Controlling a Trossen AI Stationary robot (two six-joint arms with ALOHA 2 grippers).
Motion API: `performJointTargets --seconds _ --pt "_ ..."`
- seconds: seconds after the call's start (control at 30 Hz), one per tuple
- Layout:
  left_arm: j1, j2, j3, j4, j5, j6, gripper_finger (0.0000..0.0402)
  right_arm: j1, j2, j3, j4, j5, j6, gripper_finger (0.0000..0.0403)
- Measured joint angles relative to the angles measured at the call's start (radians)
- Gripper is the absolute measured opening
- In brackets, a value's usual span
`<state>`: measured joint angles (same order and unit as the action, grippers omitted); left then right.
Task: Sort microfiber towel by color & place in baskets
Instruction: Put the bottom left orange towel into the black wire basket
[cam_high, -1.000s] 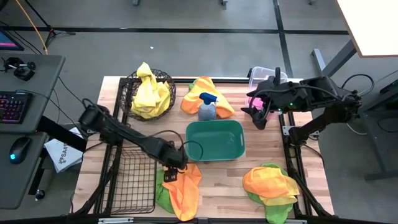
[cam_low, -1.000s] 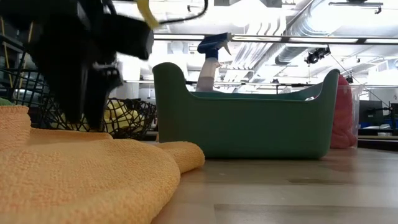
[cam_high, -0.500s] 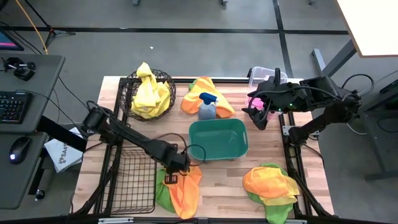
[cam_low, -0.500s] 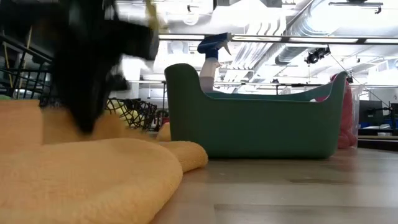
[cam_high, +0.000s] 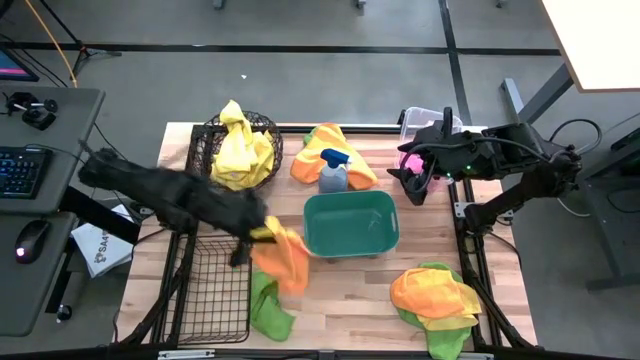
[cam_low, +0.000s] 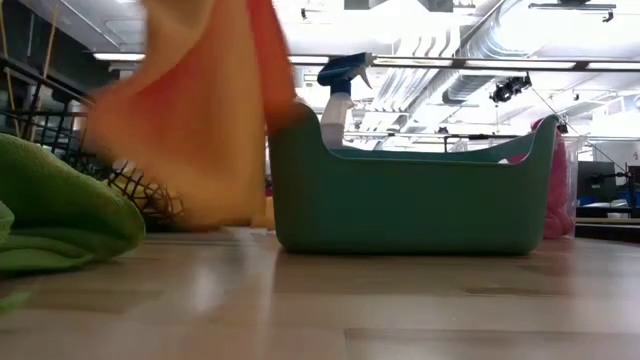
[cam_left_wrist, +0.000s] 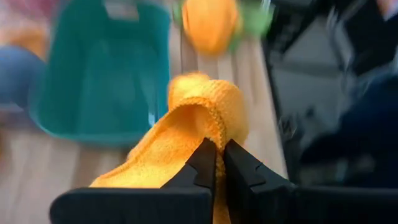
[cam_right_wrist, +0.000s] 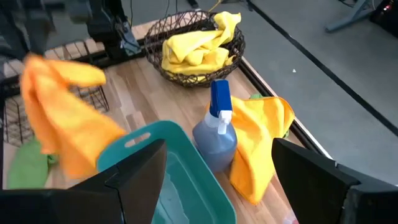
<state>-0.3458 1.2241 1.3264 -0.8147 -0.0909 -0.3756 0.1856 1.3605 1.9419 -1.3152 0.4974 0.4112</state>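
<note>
- Gripping an orange towel (cam_high: 283, 257), the left end effector (cam_high: 258, 233) holds it clear of the surface (cam_high: 350, 300), just at the 9 o'clock side of the teal tub (cam_high: 349, 224); in the left wrist view the two fingers (cam_left_wrist: 205, 163) pinch a fold of the cloth between them.
- A lime green towel (cam_high: 268, 310) lies uncovered on the surface below the lifted one, toward 6 o'clock, beside the rectangular black wire basket (cam_high: 215, 290).
- The round wire basket (cam_high: 242, 150) at 11 o'clock holds yellow towels (cam_high: 240, 150).
- At 12 o'clock an orange-yellow towel (cam_high: 331, 155) lies behind the spray bottle (cam_high: 333, 172); at 5 o'clock a second pile (cam_high: 436, 300) of orange over green waits.
- The right end effector (cam_high: 415, 185) hovers at 2 o'clock with its fingers spread and empty, next to the clear bin (cam_high: 412, 125), where pink cloth shows.
- The step in hand looks like carrying the orange towel to its container. Which basket is meant for orange I cannot tell; the teal tub, apparently empty, is nearest.
- The next move calls for bringing the hanging cloth fully over a rim before release, so no corner drapes outside.
</note>
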Motion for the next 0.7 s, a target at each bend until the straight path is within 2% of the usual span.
performJointTargets --seconds 0.17,0.27,0.37,0.53,0.7 --pt "-0.003 -0.139 0.047 0.003 -0.019 -0.051 0.0001 0.000 0.000 0.000 0.017 0.009 0.049 0.0288" --pt "-0.027 -0.203 0.061 -0.006 0.074 -0.094 0.0001 0.000 0.002 0.000 0.031 0.027 0.085 0.0288" --pt "-0.072 -0.244 0.063 -0.103 0.174 -0.207 0.0001 0.000 0.003 0.000 0.041 0.049 0.125 0.0288" --pt "-0.226 -0.264 0.061 -0.339 0.259 -0.444 0.0000 0.000 0.009 0.000 0.041 0.076 0.183 0.0288" --pt "-0.396 -0.265 0.061 -0.531 0.232 -0.614 0.0000 -0.002 0.023 0.001 0.040 0.077 0.194 0.0288"
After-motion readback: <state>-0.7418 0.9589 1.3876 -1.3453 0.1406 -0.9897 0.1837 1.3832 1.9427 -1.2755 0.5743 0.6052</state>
